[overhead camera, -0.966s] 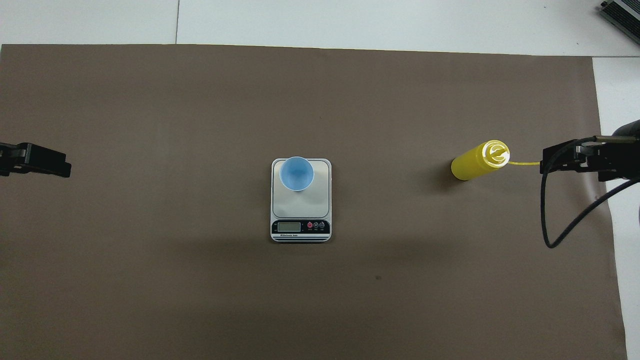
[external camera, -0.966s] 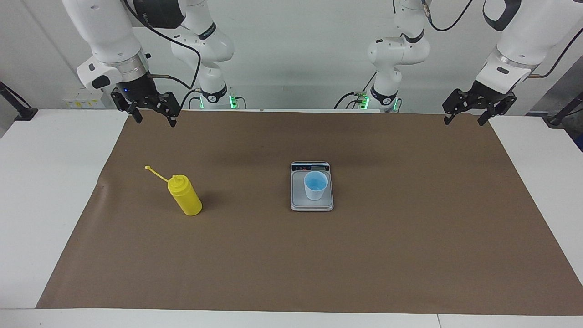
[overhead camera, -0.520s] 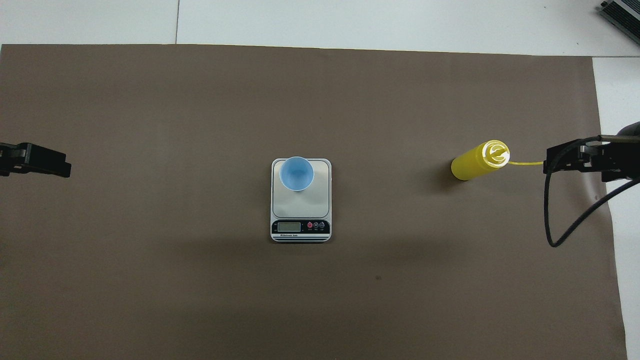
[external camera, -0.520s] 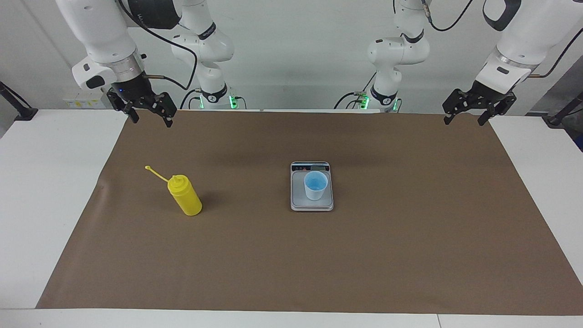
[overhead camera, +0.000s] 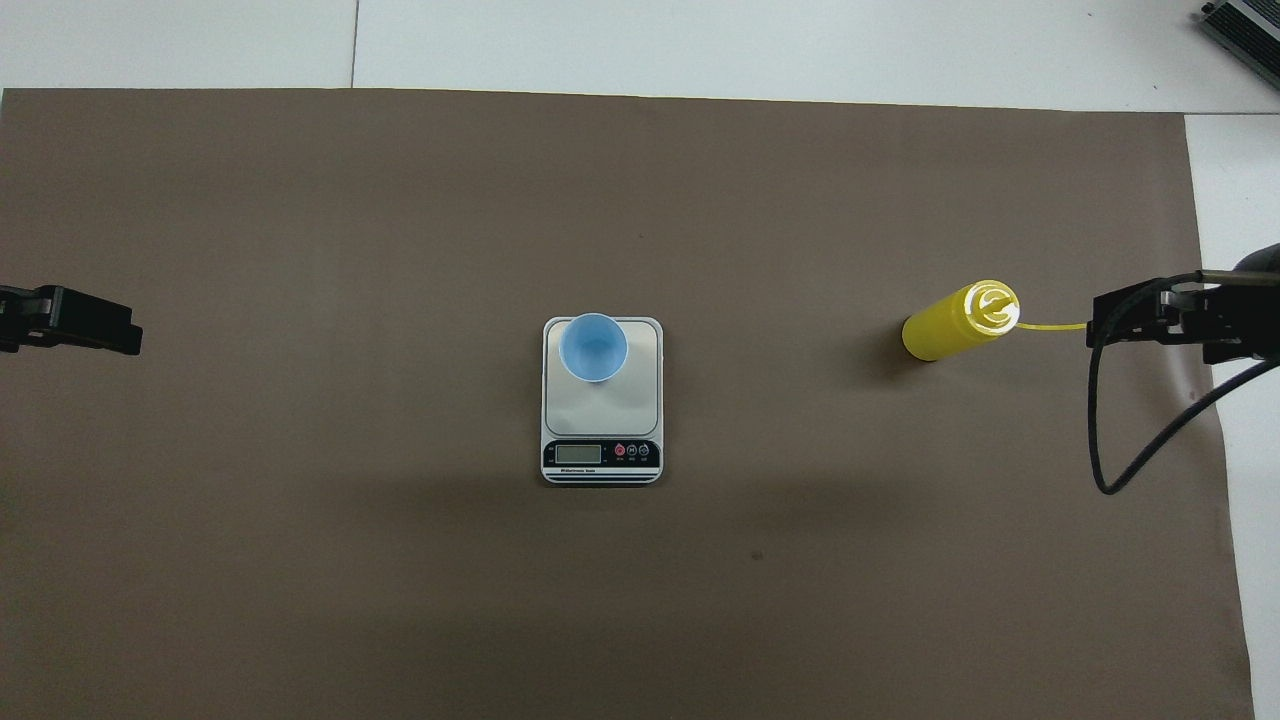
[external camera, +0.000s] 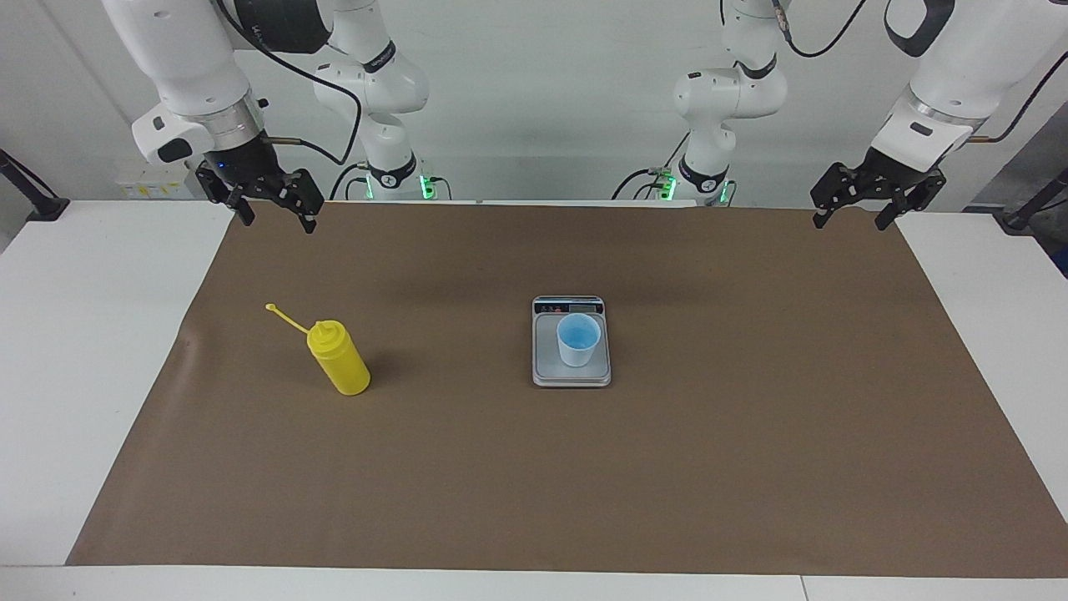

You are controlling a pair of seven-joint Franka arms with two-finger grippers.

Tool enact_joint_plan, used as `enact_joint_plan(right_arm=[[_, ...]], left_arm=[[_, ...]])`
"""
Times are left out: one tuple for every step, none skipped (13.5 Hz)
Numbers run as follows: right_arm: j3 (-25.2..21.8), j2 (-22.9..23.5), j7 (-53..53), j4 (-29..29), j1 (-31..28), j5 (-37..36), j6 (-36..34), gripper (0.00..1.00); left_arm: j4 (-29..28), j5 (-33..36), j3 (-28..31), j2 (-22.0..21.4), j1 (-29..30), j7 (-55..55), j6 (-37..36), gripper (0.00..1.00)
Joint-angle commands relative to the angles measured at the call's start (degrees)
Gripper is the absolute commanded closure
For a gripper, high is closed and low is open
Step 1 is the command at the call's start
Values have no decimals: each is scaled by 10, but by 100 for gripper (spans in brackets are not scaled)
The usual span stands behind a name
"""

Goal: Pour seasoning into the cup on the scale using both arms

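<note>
The yellow seasoning bottle (external camera: 338, 359) (overhead camera: 955, 322) stands upright on the brown mat toward the right arm's end, its thin tethered cap sticking out to the side. The light blue cup (external camera: 578, 338) (overhead camera: 593, 347) sits on the silver scale (external camera: 551, 367) (overhead camera: 630, 400) at mid-table, on the part of the platform farther from the robots. My right gripper (external camera: 279, 222) (overhead camera: 1130, 315) hangs open and empty over the mat's edge, apart from the bottle. My left gripper (external camera: 849, 224) (overhead camera: 100, 322) waits open and empty over the mat's other end.
A brown mat (external camera: 751, 417) covers most of the white table. The right arm's black cable (overhead camera: 1100, 440) loops down beside the gripper. A grey device (overhead camera: 1245, 25) lies at the table corner farthest from the robots, at the right arm's end.
The right gripper has drawn back very slightly toward its own end of the table, then settled. Left arm, bottle, cup and scale have not moved.
</note>
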Motion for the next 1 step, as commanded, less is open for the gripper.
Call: enact_joint_plan(right_arm=[[4,-13,-11,-15,-7,5,1,0]], left_arm=[[-18,10,-4,-17,4,-4,0,0]])
